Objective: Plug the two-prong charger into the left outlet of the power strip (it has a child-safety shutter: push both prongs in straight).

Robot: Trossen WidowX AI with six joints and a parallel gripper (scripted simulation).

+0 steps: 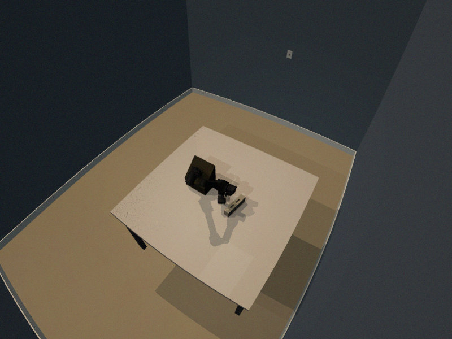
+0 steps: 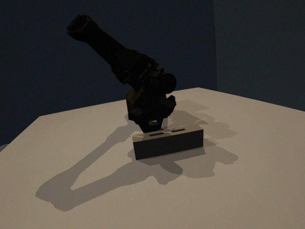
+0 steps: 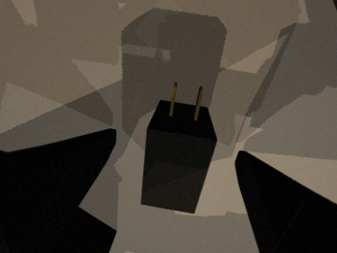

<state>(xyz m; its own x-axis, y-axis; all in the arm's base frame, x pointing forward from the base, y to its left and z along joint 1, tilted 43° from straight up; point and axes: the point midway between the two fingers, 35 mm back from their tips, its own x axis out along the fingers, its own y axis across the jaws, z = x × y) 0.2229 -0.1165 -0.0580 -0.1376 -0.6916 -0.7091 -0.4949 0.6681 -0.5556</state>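
The dark charger (image 3: 179,169) (image 2: 154,124) lies on the table, its two brass prongs (image 3: 185,101) pointing toward the top of the wrist view. My gripper (image 3: 176,146) (image 2: 153,126) is open and low, with one finger on each side of the charger and a visible gap on both sides in the wrist view. The pale power strip (image 2: 169,145) (image 1: 229,210) stands just in front of the gripper in the exterior view. Its top has a left outlet slot (image 2: 156,134) and a right outlet slot (image 2: 178,130), both unoccupied. The strip partly hides the fingertips and charger there.
The table (image 1: 164,218) (image 2: 246,192) carries the arm's wedge-shaped base (image 1: 209,169) behind the gripper. The power strip is the close obstacle beside the charger. Arm shadows cross the table around both. A wall plate (image 1: 289,54) is far off on the back wall.
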